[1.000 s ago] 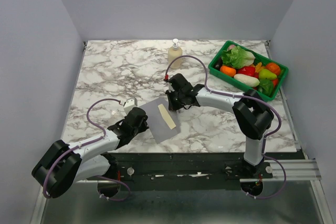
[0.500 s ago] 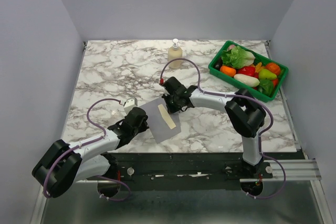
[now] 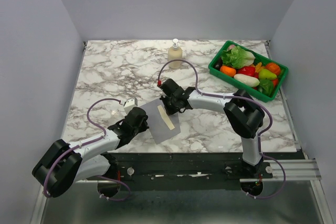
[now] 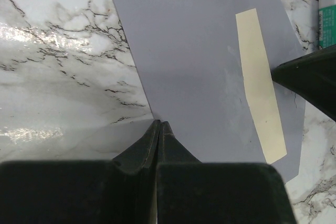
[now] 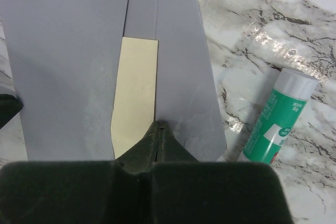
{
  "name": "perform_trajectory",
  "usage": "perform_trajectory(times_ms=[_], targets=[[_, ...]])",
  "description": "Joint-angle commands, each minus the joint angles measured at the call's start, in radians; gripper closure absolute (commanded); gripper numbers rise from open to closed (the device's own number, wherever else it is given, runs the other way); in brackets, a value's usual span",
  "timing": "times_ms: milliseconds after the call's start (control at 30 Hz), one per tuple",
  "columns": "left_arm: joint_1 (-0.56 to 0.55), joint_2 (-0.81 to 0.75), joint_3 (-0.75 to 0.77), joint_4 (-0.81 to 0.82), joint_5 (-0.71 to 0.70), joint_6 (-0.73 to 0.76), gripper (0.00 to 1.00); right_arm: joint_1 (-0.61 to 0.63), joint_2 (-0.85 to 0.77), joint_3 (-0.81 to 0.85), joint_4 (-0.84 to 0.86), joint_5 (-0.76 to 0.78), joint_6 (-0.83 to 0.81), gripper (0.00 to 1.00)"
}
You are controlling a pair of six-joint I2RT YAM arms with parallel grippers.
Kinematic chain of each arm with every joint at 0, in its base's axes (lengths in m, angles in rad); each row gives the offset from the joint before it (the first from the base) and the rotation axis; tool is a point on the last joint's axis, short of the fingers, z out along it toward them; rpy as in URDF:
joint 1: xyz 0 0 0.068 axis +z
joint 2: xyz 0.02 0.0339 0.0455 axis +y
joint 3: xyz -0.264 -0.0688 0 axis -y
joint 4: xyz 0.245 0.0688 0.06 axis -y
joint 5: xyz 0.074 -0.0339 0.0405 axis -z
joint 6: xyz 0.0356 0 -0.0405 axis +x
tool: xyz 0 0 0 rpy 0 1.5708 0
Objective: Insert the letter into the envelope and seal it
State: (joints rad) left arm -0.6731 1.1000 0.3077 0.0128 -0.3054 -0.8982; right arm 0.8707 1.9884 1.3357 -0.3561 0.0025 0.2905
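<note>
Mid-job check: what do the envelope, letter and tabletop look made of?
The envelope: matte grey paper, by its thin edges and fold crease. The letter: cream paper or thin card, matte; only a strip shows. The tabletop: glossy, veined like marble, with glare; stone or printed laminate, cannot tell.

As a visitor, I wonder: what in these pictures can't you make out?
- the letter: only a cream strip shows in every view; the envelope covers the rest.
- the glue stick: its label print is too small in the right wrist view, and the picture's edge cuts it off in the left wrist view.
- left fingers: shut at the envelope's edge; their own tips hide whether they pinch it.
</note>
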Motion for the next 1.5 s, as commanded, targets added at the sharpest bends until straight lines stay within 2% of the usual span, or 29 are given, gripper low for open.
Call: perform_trajectory(times_ms=[0, 733, 1067, 1200, 1233, 1333, 1433, 1467], targets=[[0.004, 0.018, -0.004, -0.051, -0.006, 0.016, 0.94, 0.027, 0.035, 0.022, -0.037, 0.002, 0.024, 0.99], [0.006, 0.004, -0.012, -0.051, -0.003, 0.013, 0.94, 0.044, 0.03, 0.02, -0.021, -0.064, 0.062, 0.99], [0.004, -0.031, -0.022, -0.073, -0.018, -0.01, 0.95, 0.042, -0.08, 0.016, -0.047, 0.096, 0.076, 0.98], [0.004, -0.049, -0.025, -0.088, -0.023, -0.019, 0.94, 0.034, -0.161, 0.014, -0.069, 0.166, 0.058, 0.9], [0.004, -0.054, -0.024, -0.092, -0.023, -0.022, 0.95, 0.025, -0.177, 0.011, -0.069, 0.174, 0.056, 0.79], [0.004, -0.072, -0.015, -0.117, -0.023, -0.025, 0.94, -0.024, -0.232, -0.003, -0.076, 0.163, 0.055, 0.56], [0.004, -0.098, 0.01, -0.149, -0.029, -0.022, 0.92, -0.102, -0.243, -0.013, -0.086, 0.124, 0.03, 0.45], [0.004, -0.104, 0.016, -0.157, -0.032, -0.016, 0.9, -0.12, -0.232, -0.009, -0.099, 0.108, 0.019, 0.45]])
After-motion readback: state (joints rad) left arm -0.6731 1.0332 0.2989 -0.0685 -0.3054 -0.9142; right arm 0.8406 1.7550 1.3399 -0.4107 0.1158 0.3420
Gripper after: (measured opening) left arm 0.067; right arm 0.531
